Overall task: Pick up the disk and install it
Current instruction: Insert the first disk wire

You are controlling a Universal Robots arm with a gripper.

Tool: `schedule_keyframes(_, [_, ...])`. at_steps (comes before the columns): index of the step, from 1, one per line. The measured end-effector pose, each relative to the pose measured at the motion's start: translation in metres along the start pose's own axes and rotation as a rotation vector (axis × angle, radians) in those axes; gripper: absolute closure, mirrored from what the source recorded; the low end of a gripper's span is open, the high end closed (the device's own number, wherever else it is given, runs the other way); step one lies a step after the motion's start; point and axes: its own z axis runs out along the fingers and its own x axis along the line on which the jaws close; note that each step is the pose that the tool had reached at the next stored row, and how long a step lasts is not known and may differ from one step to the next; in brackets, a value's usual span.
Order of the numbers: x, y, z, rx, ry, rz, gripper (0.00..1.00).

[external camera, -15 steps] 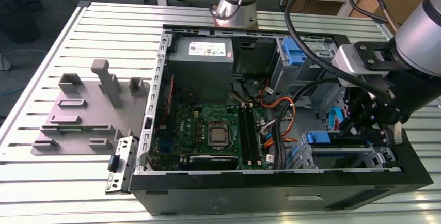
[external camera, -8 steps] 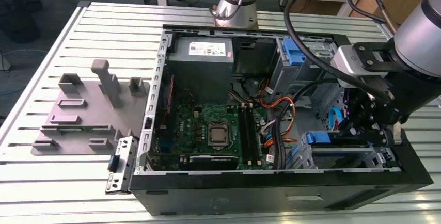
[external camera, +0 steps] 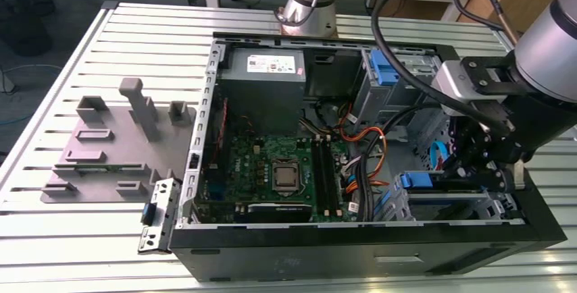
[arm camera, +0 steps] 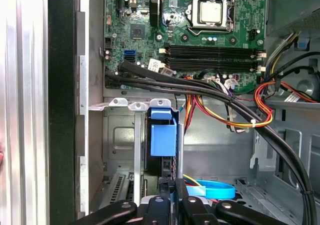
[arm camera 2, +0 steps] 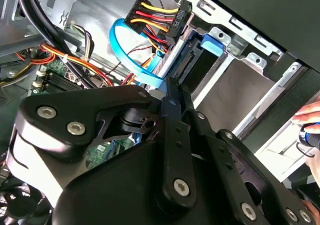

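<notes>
The disk (external camera: 431, 186) sits in the drive cage (external camera: 487, 205) at the exterior view's right of the open computer case, its blue carrier tab facing the motherboard. In the first wrist view the blue tab of the disk (arm camera: 163, 135) stands on edge in the bay slot. The disk's connector edge and blue rail (arm camera 2: 210, 42) also show in the second wrist view. My gripper (external camera: 471, 171) hangs just above the cage. Its fingers (arm camera 2: 176, 105) are pressed together, their tips right at the disk's edge, with nothing between them. The gripper (arm camera: 174, 187) is shut.
A blue data cable (arm camera 2: 131, 52) and power leads (arm camera 2: 150, 15) loop beside the bay. Thick black cables (arm camera: 210, 92) cross the motherboard (external camera: 270, 165). The power-supply box (external camera: 266, 70) sits at the case's far end. A grey fixture plate (external camera: 108, 151) lies outside. A person's hand (arm camera 2: 310, 120) rests nearby.
</notes>
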Motion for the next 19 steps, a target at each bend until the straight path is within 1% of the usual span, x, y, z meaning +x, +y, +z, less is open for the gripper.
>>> schedule_keyframes(12, [0.0001,0.0001,0.0017,0.0000,0.0003,0.000,0.84])
schedule_keyframes(15, [0.0003,0.0002,0.0039,0.0000,0.0002,0.000,0.84])
schedule_keyframes(19, [0.0003,0.0002,0.0044,0.0000,0.0006,0.000,0.84])
